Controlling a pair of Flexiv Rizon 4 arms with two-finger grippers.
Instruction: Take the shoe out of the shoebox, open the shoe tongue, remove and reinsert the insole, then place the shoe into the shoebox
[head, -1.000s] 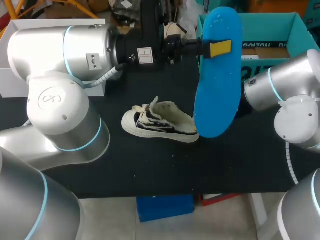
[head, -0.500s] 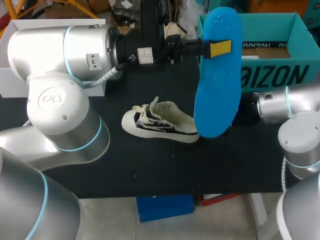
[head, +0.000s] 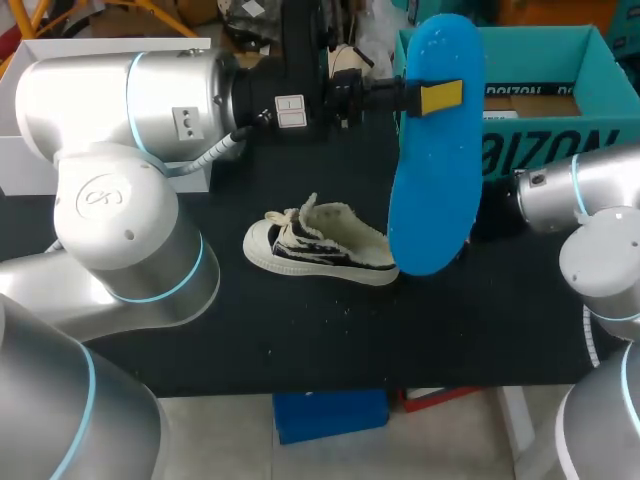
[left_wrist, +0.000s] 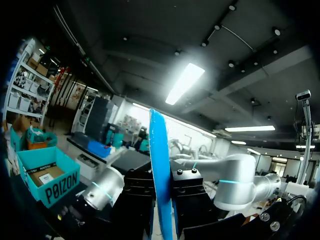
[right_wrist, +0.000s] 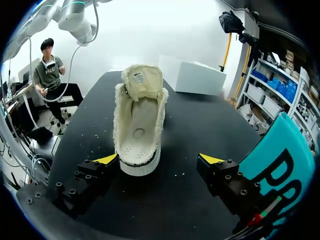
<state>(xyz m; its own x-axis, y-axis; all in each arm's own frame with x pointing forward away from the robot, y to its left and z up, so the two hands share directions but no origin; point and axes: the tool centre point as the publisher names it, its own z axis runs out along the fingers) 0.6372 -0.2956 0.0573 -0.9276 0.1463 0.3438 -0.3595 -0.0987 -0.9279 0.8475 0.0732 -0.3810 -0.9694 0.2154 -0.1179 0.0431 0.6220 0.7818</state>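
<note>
Blue insole (head: 435, 170) aloft, shoe (head: 318, 247) lying open.
Left gripper (head: 438, 97) pinches the insole upright; right gripper (right_wrist: 160, 160), fingers apart, faces the shoe's heel end-on.

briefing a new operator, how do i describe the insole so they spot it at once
Find the black table, then the teal shoebox at its far right corner. In front of the box, the left arm's jaws hold the insole upright in the air, near the sneaker. It is the only bright blue, flat, sole-shaped piece.
</note>
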